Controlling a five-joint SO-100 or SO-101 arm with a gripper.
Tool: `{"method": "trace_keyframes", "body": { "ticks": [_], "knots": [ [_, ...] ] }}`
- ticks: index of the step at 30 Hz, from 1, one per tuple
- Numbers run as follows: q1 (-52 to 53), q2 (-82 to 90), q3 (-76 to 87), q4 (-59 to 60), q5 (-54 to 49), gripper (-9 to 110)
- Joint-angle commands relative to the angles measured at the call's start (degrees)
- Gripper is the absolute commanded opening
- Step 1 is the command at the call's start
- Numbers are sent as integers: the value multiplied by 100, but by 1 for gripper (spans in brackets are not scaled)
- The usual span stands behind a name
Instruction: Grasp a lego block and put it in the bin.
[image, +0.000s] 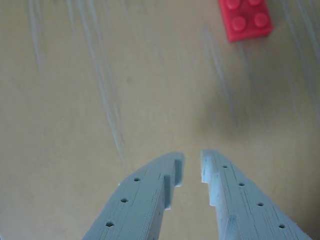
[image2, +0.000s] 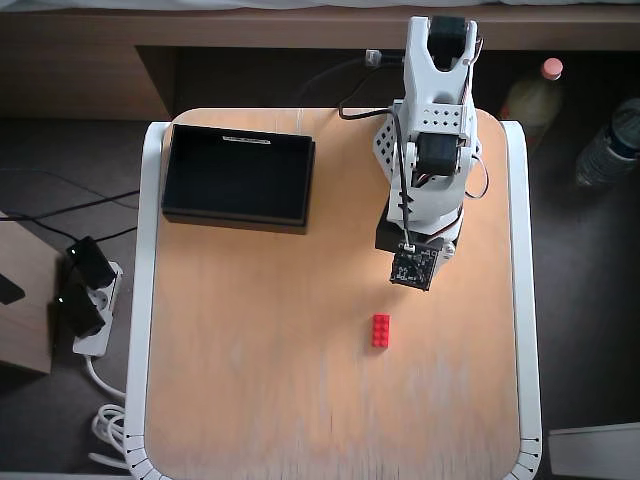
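In the overhead view the white arm (image2: 430, 130) stands at the far right of a light wooden table (image2: 260, 380) with a white rim, folded down over its own base so that the wrist camera board hides the fingers from above. The wrist view shows the gripper (image: 192, 170) entering from the bottom edge: two pale blue-grey printed fingers (image: 135, 205) with small holes along them, their tips drawn close with only a narrow gap of bare table between them, and nothing pinched in that gap. They hang above the wood, apart from everything on it. The lego block (image2: 381, 330), a small bright red brick with two rows of studs, lies flat on the table; in the overhead view it sits just nearer than the arm's wrist and a little to its left, roughly mid-table and toward the right half. In the wrist view the same brick (image: 246, 19) shows at the top right, partly cut by the upper edge, well apart from the fingertips and off to the right of the line between them. The bin (image2: 238, 176), a shallow black rectangular tray with low walls and a dark interior, sits at the far left of the table, well apart from the brick and left of the arm; nothing can be seen inside it.
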Motion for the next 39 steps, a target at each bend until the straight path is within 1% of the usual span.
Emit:
{"method": "trace_keyframes", "body": {
  "ticks": [1,27,29,33,39],
  "knots": [
    [35,510,879,62,-26,0],
    [35,501,879,53,9,0],
    [35,501,879,53,536,0],
    [9,492,879,35,773,0],
    [79,448,844,-360,1055,0]
  ]
}}
